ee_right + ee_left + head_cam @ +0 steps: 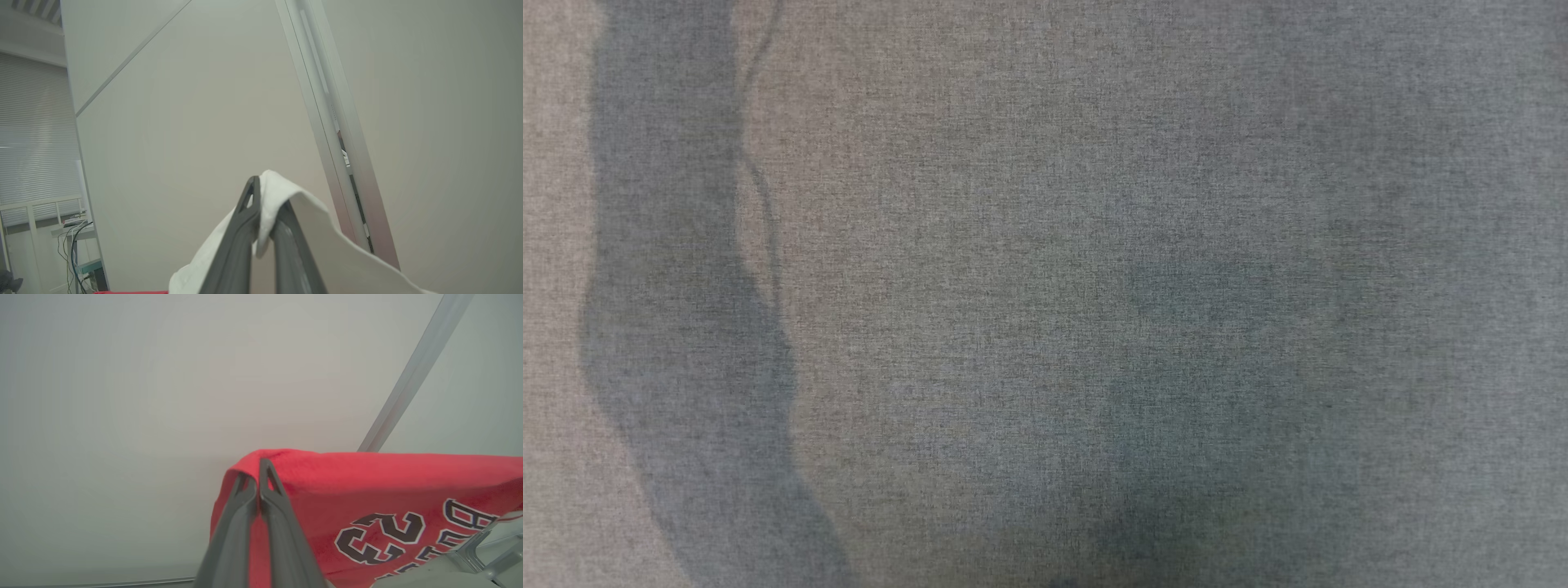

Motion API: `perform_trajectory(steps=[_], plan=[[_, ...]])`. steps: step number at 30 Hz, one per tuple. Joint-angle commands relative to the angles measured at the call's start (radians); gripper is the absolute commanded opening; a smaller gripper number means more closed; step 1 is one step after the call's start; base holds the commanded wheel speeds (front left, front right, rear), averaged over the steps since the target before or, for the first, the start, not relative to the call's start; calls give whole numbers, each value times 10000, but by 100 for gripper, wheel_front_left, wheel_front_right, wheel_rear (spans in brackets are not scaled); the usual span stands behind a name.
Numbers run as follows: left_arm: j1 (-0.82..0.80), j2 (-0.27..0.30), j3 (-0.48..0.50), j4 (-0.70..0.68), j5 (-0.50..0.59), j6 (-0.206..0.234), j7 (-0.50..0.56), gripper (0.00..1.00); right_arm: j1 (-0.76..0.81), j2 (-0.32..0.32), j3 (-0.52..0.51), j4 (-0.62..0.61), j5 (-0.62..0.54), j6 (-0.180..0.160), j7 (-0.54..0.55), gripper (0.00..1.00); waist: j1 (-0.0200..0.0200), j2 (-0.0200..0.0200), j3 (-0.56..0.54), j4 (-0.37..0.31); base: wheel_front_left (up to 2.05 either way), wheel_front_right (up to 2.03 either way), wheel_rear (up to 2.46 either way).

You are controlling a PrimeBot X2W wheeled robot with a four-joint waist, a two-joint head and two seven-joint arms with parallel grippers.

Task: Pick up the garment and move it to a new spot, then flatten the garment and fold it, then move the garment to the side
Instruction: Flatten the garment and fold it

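Garment (pixel 367 477) corner is pinched in the left claw (pixel 256 473), whose two dark fingers are pressed together with the red fabric folded over their tips. In the left wrist view the red cloth runs from that grip off to the right edge, pulled fairly taut along its top. A dark "23" with a white outline (pixel 382 537) and dark letters beside it show upside down on its face. Behind it are a pale wall (pixel 122 396) and a grey rail (pixel 412 371) slanting up to the right.

In the head view, grey woven cloth (pixel 1045 245) is seen very close, with a darker band (pixel 678 327) running down its left side. This is not the garment.

The right claw (pixel 267 196) is closed too, on a white fold of the garment (pixel 310 228). That fold drapes over the tips, covers the right finger's end and hangs down on both sides of the fingers. A red sliver (pixel 130 292) shows at the bottom edge of the right wrist view, left of the fingers. Window blinds (pixel 32 134) stand at the far left and a metal post (pixel 327 122) rises just right of the claw.
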Motion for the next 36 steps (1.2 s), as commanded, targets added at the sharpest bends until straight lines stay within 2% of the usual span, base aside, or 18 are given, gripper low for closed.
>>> perform_trajectory(steps=[1,5,10,18,24,32,36], plan=[[249,-23,-175,263,-113,-75,68,0,374,-84,446,-51,180,20,-6,0,0,0,-35,-26,0,0,0],[935,7,-762,431,-575,-102,781,0,1022,-414,1456,-199,546,22,300,0,0,0,-168,-88,0,0,0],[2358,638,-1657,-282,-1582,-85,1757,0,2229,-1096,2805,-719,1165,20,595,0,0,0,-560,-145,0,0,0],[4333,1426,-2583,-1348,-2676,-86,2424,0,4142,-1671,3968,-1737,2239,20,655,0,0,0,-1810,-362,0,0,0],[6275,2097,-3040,-2387,-3709,-86,2585,0,5911,-2248,4974,-2661,2961,20,1045,0,0,0,-3121,-613,0,0,0],[9024,3121,-3660,-3755,-4373,-83,2949,0,8000,-3285,6102,-3759,3548,20,1786,0,0,0,-4534,-728,0,0,0],[10446,3513,-3751,-4654,-4736,222,2906,0,9000,-3874,6561,-4392,3737,22,2108,0,0,0,-5111,-689,0,0,0]])
